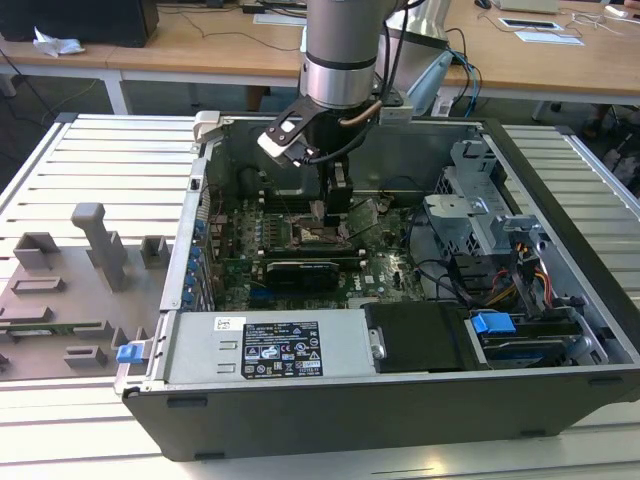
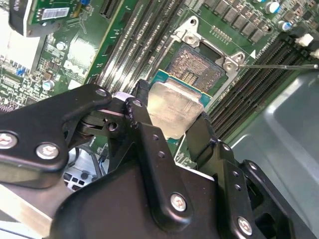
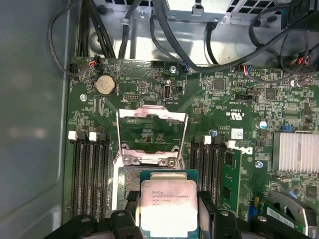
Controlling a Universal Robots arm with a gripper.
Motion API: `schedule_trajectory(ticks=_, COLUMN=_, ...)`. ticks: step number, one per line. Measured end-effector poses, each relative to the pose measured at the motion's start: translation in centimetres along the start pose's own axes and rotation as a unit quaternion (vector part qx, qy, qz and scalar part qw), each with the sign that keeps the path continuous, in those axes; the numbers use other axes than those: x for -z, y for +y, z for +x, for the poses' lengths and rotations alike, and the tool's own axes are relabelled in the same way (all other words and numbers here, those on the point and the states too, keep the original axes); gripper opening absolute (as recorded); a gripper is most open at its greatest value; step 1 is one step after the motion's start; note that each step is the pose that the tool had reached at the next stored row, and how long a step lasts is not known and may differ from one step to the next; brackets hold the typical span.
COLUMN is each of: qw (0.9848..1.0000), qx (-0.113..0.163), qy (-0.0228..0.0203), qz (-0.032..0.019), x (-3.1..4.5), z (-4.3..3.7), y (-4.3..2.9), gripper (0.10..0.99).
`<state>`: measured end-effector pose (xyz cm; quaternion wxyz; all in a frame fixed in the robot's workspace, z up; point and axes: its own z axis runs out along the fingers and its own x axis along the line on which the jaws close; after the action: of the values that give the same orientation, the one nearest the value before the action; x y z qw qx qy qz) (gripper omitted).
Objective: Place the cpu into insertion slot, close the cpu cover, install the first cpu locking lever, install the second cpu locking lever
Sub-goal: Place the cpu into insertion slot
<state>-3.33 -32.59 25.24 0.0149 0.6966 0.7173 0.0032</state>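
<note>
The cpu (image 3: 167, 204) is being clamped by its edges between the jaws of the gripper (image 2: 170, 115), which are closed only to chip width. It is being held over the insertion slot (image 2: 197, 69) and is judged not yet seated. Beyond, the cpu cover (image 3: 151, 115) is standing open. Cover closing and both lever steps are being judged outstanding.

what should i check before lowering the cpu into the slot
1. gripper fingers clamp the cpu by opposite edges: ok
2. cpu cover flipped up, clear of the insertion slot: ok
3. visible part of the slot bare: ok
4. locking lever swung aside, not across the slot: ok
5. cpu corner marks matched to the slot: cannot tell
</note>
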Motion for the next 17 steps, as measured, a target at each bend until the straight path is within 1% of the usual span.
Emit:
schedule_trajectory(ticks=2, qw=0.9999, qx=-0.014, qy=-0.0003, qz=0.0003, x=0.00, z=-0.01, y=0.00, gripper=0.541)
schedule_trajectory(ticks=7, qw=0.9999, qx=-0.015, qy=-0.0003, qz=0.0003, x=-0.01, z=0.00, y=0.00, gripper=0.541)
schedule_trajectory(ticks=11, qw=0.9999, qx=-0.015, qy=-0.0003, qz=0.0003, x=-0.16, z=0.00, y=-0.01, gripper=0.541)
schedule_trajectory(ticks=14, qw=0.9999, qx=-0.015, qy=-0.0002, qz=0.0003, x=-0.37, z=0.00, y=-0.04, gripper=0.541)
schedule_trajectory(ticks=17, qw=0.9999, qx=-0.015, qy=-0.0002, qz=0.0002, x=-0.76, z=0.01, y=-0.05, gripper=0.541)
